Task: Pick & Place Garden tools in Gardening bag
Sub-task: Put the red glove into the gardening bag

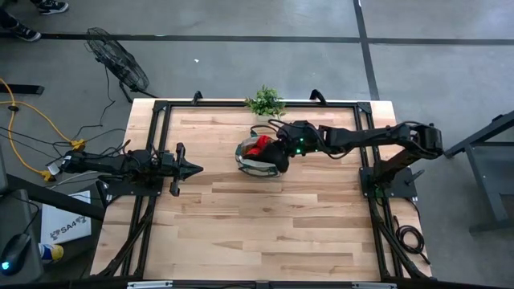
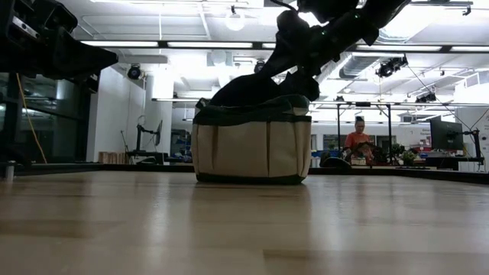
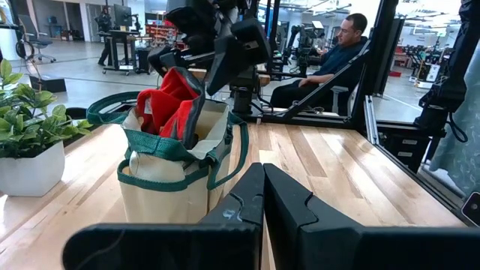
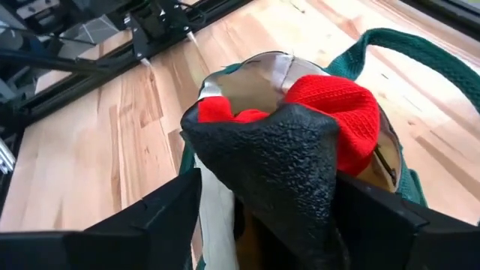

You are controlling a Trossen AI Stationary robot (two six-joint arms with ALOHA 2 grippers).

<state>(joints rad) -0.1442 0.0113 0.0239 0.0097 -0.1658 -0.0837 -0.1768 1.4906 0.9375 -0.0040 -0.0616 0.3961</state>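
The right end effector [image 1: 281, 152] is part open around a black glove [image 4: 274, 161] over the gardening bag [image 1: 259, 156], upper centre of the bench [image 1: 265, 217]. The left end effector [image 1: 191, 168] is resting closed at centre left, open wood around it. The bag's contents are hiding beneath the glove.

Bare table [image 1: 241, 225] all around the gardening bag [image 1: 255, 164]; potted plant [image 1: 265, 102] just behind it.

Black red-cuffed glove [image 4: 285, 161] sticks out of khaki gardening bag [image 2: 252, 149]
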